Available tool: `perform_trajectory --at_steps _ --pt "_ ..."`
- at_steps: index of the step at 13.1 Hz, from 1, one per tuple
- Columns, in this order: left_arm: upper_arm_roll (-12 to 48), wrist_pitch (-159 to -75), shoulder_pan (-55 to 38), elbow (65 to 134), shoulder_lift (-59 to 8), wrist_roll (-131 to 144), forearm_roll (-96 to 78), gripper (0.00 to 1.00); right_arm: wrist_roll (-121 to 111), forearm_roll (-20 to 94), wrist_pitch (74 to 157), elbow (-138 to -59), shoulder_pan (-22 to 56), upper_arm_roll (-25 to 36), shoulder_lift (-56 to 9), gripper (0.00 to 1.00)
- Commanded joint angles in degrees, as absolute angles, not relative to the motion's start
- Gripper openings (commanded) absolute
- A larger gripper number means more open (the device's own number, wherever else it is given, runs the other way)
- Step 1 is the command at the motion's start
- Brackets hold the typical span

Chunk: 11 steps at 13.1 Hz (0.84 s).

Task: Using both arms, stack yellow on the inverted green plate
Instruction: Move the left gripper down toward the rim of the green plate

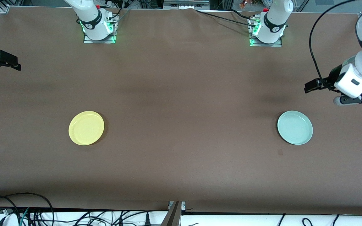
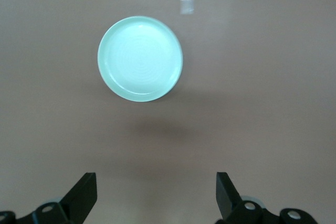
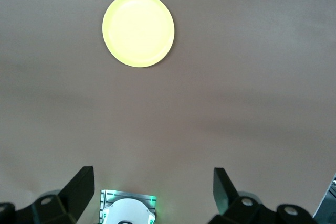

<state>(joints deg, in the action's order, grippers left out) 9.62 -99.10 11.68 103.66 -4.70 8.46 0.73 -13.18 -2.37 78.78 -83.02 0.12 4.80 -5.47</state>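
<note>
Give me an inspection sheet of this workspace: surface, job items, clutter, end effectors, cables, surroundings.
Surface: brown table cover, flat; one small pale mark near the green plate.
Job's things: yellow plate toward the right arm's end, rim up; green plate toward the left arm's end, rim up, not yet inverted. They lie far apart, each alone.
Clutter: nothing seen.
End effectors: left end effector open, empty, up in the air near the green plate; right end effector open, empty, up at the right arm's end of the table.
Cables: black cable looping off the left arm; loose cables below the table's near edge.
Surroundings: two arm bases with green lights.
</note>
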Motion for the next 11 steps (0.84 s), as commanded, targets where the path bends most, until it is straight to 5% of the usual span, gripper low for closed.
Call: perform_trajectory --at_steps 1,7,11 --pt "9.93 -107.54 15.9 107.47 -10.44 7.03 4.65 1.0 -13.62 -3.16 77.96 -82.18 -0.09 4.57 -5.71 1.0" --pt "10.02 -129.07 24.51 108.02 -30.55 -1.91 6.77 1.0 -13.71 -3.08 77.61 -82.44 0.18 4.31 -5.63 1.0" --pt "9.76 -130.6 24.08 107.31 -32.34 -3.52 6.77 1.0 -13.54 -2.55 76.99 -82.44 0.26 4.31 -5.71 1.0"
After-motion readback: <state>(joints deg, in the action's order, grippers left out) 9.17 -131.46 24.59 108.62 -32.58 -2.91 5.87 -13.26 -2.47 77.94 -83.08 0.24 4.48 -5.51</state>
